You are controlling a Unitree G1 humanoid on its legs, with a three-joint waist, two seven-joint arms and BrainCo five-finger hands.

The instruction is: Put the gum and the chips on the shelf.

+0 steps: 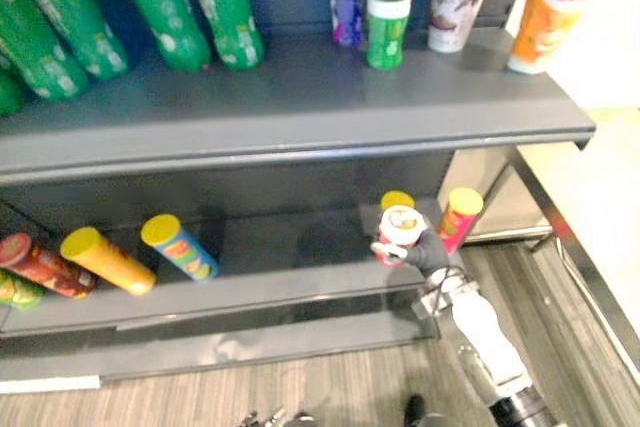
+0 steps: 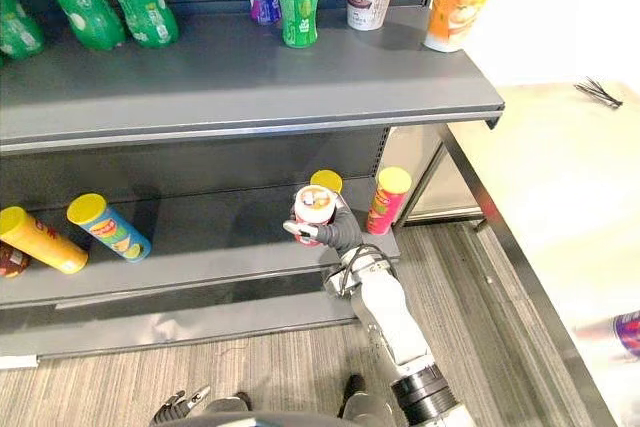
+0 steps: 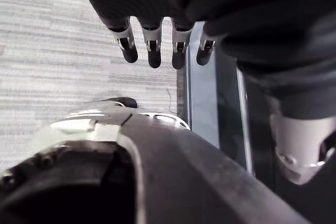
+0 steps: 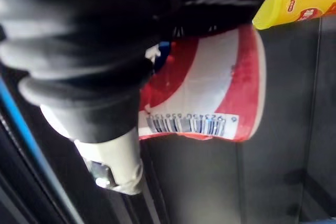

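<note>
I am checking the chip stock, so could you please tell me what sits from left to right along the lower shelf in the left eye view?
From the left: green can → dark red can → yellow can → blue can → red-and-white can held in the right hand, with a yellow-lidded can just behind it → pink can.

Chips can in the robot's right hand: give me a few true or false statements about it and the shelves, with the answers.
1. The right hand is curled round a red and white chips can. True.
2. That can is held up at the upper shelf. False: it is down at the lower shelf, next to two upright yellow-lidded cans.
3. A purple gum bottle and a green gum bottle stand on the upper shelf. True.
4. The left hand holds a gum bottle. False: it holds nothing, its fingers straight above the floor.
5. Every can on the lower shelf stands upright. True: the yellow can and the blue can only look slanted from above.
</note>
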